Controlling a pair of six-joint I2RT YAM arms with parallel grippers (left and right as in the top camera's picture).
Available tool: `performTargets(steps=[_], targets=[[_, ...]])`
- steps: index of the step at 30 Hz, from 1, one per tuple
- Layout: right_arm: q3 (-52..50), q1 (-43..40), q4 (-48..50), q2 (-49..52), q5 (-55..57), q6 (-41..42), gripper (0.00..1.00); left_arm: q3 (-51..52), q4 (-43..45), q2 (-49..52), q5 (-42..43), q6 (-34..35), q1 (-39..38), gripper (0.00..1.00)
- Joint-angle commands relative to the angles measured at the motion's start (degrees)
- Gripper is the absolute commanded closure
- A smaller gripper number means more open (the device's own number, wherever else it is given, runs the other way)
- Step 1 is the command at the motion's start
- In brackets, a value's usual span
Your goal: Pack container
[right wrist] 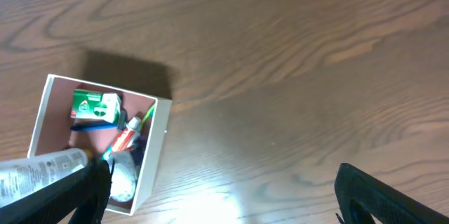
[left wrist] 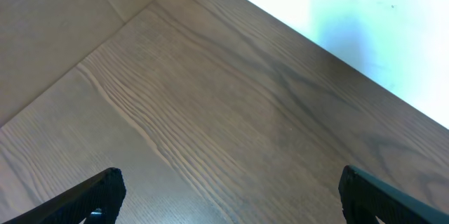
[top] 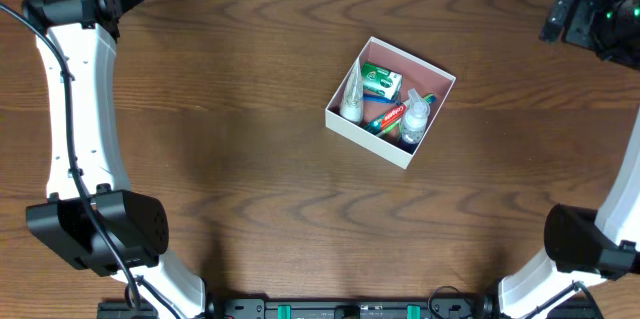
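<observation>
Far left of the container, the left jaws are wide open and hold nothing above the desk. The container sits a bit right of the desk's middle, with a green box, toothpaste tube and clear bottle tucked inside. Far right of it, the right jaws are wide open and empty too, likely because the packing looks done.
</observation>
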State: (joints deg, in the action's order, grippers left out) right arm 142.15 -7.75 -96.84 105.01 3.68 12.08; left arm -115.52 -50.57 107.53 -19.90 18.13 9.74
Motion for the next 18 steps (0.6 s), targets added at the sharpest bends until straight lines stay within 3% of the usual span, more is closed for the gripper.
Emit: performTargets(steps=[1,8,18], targets=[[0.1,0.0,1.1,-4.3,2.3,-4.9,0.01,0.3,0.0,-0.2,-0.9,-0.3,0.1,0.02],[-8.8,0.3,15.0,-12.0,3.0,-12.1,0.01,0.3,0.0,-0.2,-0.9,-0.3,0.1,0.02],[-53.2,0.0,53.2,-34.2,1.8,-15.0,0.01,0.3,0.0,-0.2,-0.9,-0.3,0.1,0.02]])
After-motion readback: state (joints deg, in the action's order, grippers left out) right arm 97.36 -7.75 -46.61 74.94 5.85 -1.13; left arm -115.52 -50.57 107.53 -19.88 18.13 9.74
